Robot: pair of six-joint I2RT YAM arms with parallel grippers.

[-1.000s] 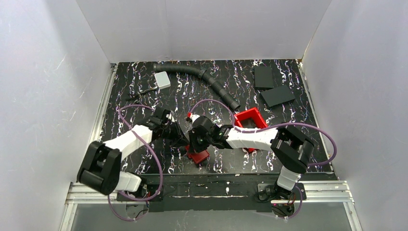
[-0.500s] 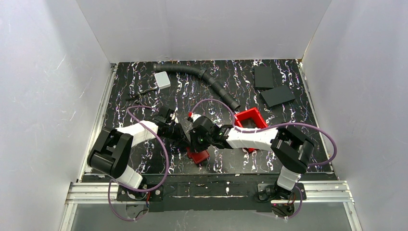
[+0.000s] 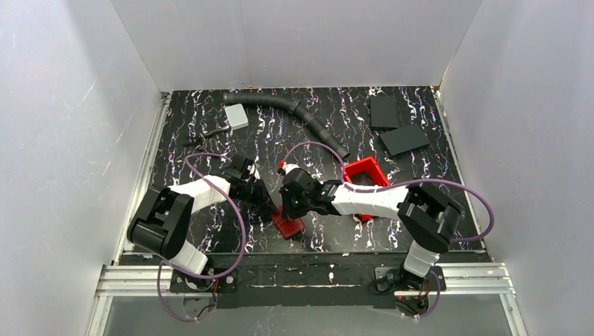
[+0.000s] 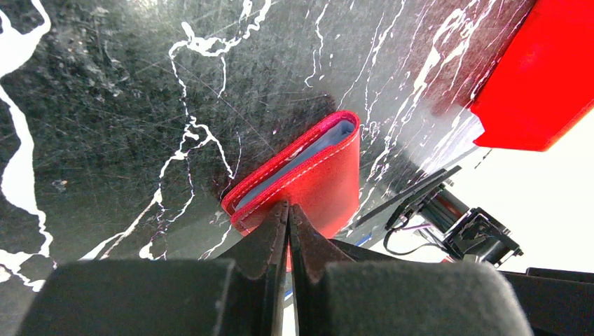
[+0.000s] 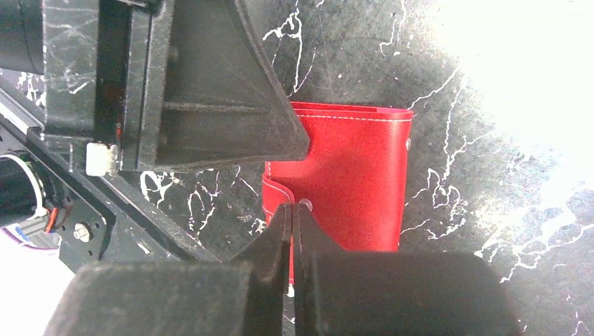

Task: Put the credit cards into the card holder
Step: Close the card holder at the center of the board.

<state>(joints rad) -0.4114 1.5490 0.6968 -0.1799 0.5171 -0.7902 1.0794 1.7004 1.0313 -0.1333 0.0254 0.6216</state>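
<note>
The wallet (image 5: 350,182) lies folded shut on the table, close to the middle of the near edge, just nearer than the red bin (image 3: 364,173). Both arms reach in over it from either side.

The left gripper (image 4: 288,205) has its jaws pressed fully together, the tips touching the wallet's far left corner. This looks like a hold-down to stop the wallet sliding or springing open. The right gripper (image 5: 293,205) is closed just as tight, with its tips at the curved clasp tab beside the small snap. It is probably there to work the clasp. For either gripper I cannot tell whether any leather is caught between the fingers or the tips only rest on it.

A pale blue-grey strip shows in the fold, likely the cards (image 4: 308,155) already seated. How many there are, and how deep they sit, is hidden.

In the right wrist view the left finger covers the wallet's upper left corner, and glare washes out the table beyond. From above, the wrists hide most of the wallet. A small pale rectangle (image 3: 237,115) sits near the far left corner, too small to tell if it is a card.
</note>
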